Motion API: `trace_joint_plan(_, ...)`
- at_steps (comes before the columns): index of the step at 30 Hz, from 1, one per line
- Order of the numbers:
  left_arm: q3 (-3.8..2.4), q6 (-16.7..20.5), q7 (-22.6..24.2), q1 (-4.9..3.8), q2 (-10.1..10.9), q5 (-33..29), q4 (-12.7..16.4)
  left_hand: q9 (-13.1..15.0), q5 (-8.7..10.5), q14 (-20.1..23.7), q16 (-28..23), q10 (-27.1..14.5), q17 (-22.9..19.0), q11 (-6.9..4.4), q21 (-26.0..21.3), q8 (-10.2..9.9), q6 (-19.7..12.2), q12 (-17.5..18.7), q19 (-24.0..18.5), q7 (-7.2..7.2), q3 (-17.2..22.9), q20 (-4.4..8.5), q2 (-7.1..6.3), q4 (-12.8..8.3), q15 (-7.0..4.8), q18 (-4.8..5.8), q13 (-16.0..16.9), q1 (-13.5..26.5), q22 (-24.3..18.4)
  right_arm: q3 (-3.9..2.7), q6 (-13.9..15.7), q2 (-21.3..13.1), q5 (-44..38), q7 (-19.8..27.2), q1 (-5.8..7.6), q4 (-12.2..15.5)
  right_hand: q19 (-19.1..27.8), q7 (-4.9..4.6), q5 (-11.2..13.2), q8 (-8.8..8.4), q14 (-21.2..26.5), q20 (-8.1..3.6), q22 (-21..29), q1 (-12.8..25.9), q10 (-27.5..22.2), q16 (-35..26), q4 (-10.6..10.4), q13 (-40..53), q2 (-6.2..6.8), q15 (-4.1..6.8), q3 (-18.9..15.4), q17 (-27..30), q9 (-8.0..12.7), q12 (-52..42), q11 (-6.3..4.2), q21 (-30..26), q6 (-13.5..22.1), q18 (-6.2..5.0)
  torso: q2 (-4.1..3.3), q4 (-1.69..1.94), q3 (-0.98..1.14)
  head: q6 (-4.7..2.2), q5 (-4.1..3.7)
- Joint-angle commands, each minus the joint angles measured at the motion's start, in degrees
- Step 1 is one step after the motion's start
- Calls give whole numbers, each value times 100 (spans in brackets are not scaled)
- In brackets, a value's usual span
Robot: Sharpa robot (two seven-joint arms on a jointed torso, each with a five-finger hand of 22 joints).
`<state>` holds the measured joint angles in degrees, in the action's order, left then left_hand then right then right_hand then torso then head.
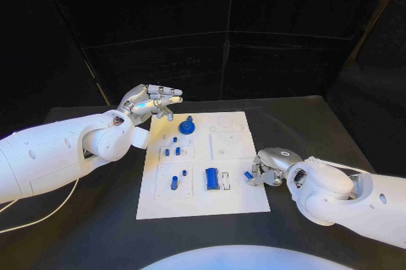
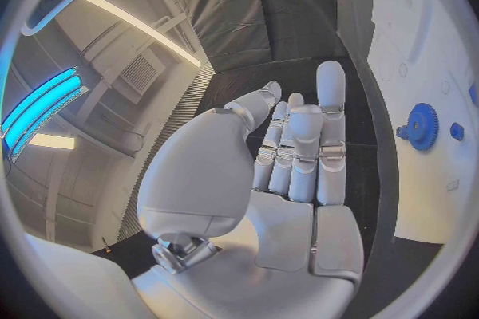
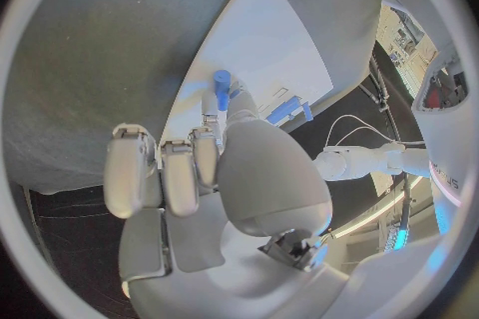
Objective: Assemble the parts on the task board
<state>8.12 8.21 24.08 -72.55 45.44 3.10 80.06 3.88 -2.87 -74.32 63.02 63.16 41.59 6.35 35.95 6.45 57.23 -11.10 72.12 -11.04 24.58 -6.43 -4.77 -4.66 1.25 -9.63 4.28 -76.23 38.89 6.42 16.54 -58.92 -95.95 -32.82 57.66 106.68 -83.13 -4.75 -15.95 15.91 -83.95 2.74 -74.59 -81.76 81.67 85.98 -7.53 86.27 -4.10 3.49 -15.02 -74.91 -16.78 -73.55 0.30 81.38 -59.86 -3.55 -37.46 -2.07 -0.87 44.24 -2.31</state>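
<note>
The robot's right hand (image 1: 269, 167) is closing on a small blue peg (image 1: 249, 176) at the right edge of the white task board (image 1: 237, 199), while its left hand (image 1: 152, 103) hovers released, fingers apart, off the board's far left corner. The peg looks light, rigid and probably slick, best taken by its sides. A blue gear (image 1: 186, 128) sits on the board's far end.

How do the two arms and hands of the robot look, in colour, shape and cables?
Both arms are glossy white shells with rounded, bulbous joints and small dark dots on the casing. The left hand and right hand are silver, with smooth palm plates and segmented fingers; the wrist views show metal links at the thumb base. A thin pale cable loops under the left arm.
</note>
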Motion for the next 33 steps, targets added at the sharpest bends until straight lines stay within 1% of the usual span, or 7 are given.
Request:
trace_joint_plan(1,-4,-52,22,-7,3,-15,14,4,4,34,32,-38,-6,11,-22,27,-43,-33,-29,14,-47,-24,27,3,-4,-79,5,4,-6,36,-349,16,-231,-107,-34,-51,-7,5,-247,-32,-440,-15,-6,-140,-7,-12,21,-974,-89,26,29,-665,15,0,-17,-13,14,27,3,-7,-4,-5,16)
trace_joint_plan(7,-4,-52,24,-7,1,-15,22,4,4,35,35,-42,-6,11,-23,29,-47,-35,-30,14,-50,-24,29,4,-3,-79,5,5,-6,36,-370,19,-308,-154,-34,-56,-19,36,-1138,-99,-441,-31,-23,-97,2,-19,-86,-955,-82,48,85,-665,-20,6,-46,-7,-43,30,-1,-2,4,-3,14)
trace_joint_plan(11,-4,-48,24,-7,2,-15,24,4,4,34,36,-43,-6,11,-23,29,-48,-35,-30,14,-50,-25,30,3,-3,-79,5,4,-7,36,-365,29,-306,-161,-34,-51,-29,54,-1390,-126,-445,-46,-44,-187,14,-13,-69,-936,-74,62,174,-681,-33,-4,-64,3,-73,34,-1,7,0,-6,5)
trace_joint_plan(17,-4,-46,27,-7,10,-15,33,4,4,34,36,-43,-6,11,-23,29,-48,-35,-30,14,-50,-25,30,3,-3,-79,5,4,-7,35,-111,35,-8,-134,-34,-13,-55,83,-1320,-156,-460,-70,-101,-373,55,24,-19,-879,-127,86,431,-757,-51,-60,-93,35,-137,46,-1,2,5,15,32)
trace_joint_plan(26,-4,-43,35,-6,12,-14,33,4,4,34,36,-43,-6,11,-23,29,-48,-35,-30,14,-50,-25,30,3,-3,-79,5,4,-7,31,1508,-65,522,111,-32,293,-82,104,-1461,-219,-478,-88,-154,-258,97,66,-172,-847,-7,102,675,-842,-75,-82,-110,67,-224,55,10,-2,-3,16,32)
trace_joint_plan(29,-4,-44,38,-6,10,-14,35,4,4,34,36,-43,-6,11,-23,29,-48,-35,-30,14,-50,-25,30,3,-3,-79,5,4,-7,30,1690,-80,712,140,-31,350,-85,109,-1460,-227,-479,-93,-160,-227,105,70,-206,-841,34,108,716,-849,-84,-86,-115,70,-243,56,3,7,-16,17,24)
trace_joint_plan(33,-4,-43,45,-6,15,-14,37,4,4,34,36,-43,-6,11,-23,29,-48,-35,-30,14,-50,-25,30,3,-3,-79,5,4,-7,30,1760,-56,1006,155,-30,392,-89,116,-1443,-237,-480,-100,-169,-178,112,75,-259,-837,88,113,767,-859,-97,-85,-121,75,-268,58,-3,-3,3,23,60)
